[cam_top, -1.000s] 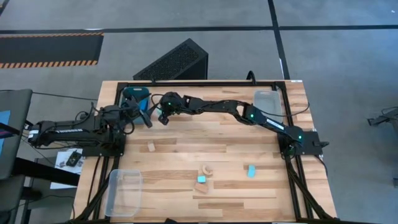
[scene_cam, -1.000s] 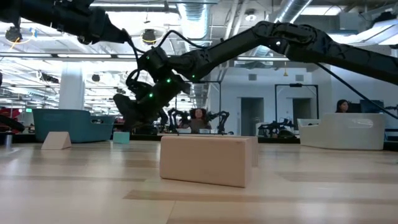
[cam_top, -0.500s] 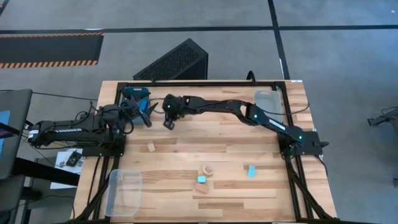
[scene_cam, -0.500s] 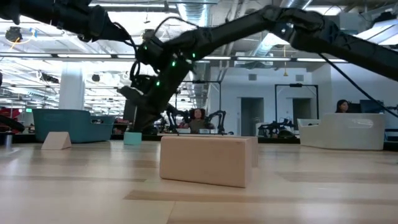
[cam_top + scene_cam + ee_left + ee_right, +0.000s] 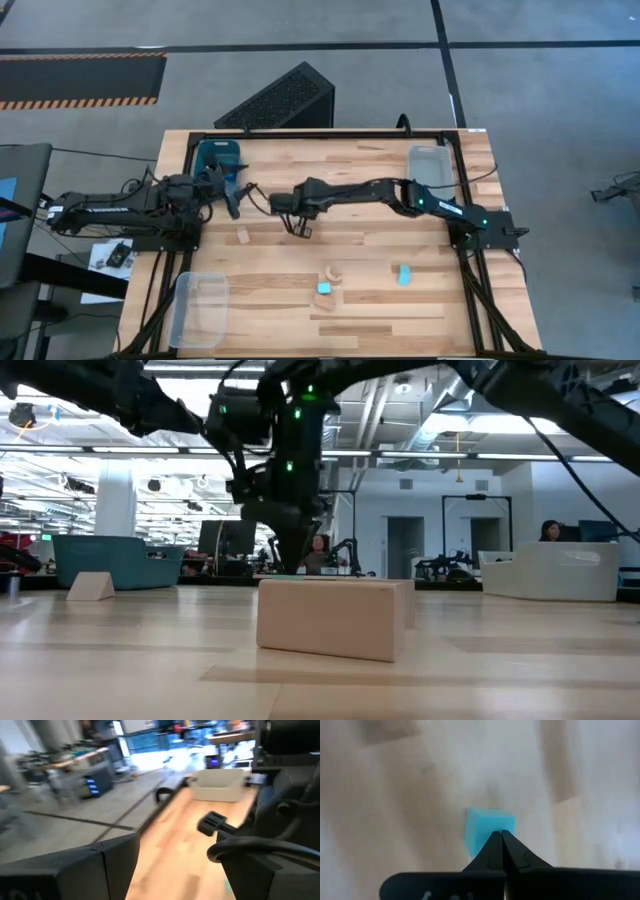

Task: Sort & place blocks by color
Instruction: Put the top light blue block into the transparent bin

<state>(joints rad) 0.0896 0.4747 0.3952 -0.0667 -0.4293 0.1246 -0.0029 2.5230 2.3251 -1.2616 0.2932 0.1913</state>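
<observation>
Right wrist view shows one light cyan block (image 5: 487, 822) held at the right gripper's fingertips over the wooden table (image 5: 395, 795). The right gripper (image 5: 500, 834) is clenched, its two dark fingers pressed together along their length, and the tips meet at the block's near edge. The block's edge sits between the fingertips.

From the high view, that gripper (image 5: 299, 227) points down near the middle of the table, and the arm hides the block beneath it.

Two more cyan blocks lie towards the table's front: one (image 5: 324, 288) sits between a tan arch (image 5: 330, 271) and a tan rectangular block (image 5: 327, 300), close to both. The other (image 5: 403, 275) is on its own further to the right. A third tan block (image 5: 243, 236) lies just left of the right gripper. That makes three cyan and three tan pieces in sight.

There are three bins. A teal bin (image 5: 217, 153) stands at the back left, one clear bin (image 5: 431, 163) at the back right, and a second clear bin (image 5: 199, 306) at the front left corner.

The left gripper (image 5: 233, 196) hangs beside the teal bin. In the left wrist view its fingers (image 5: 75, 870) stand wide apart, holding nothing.
</observation>
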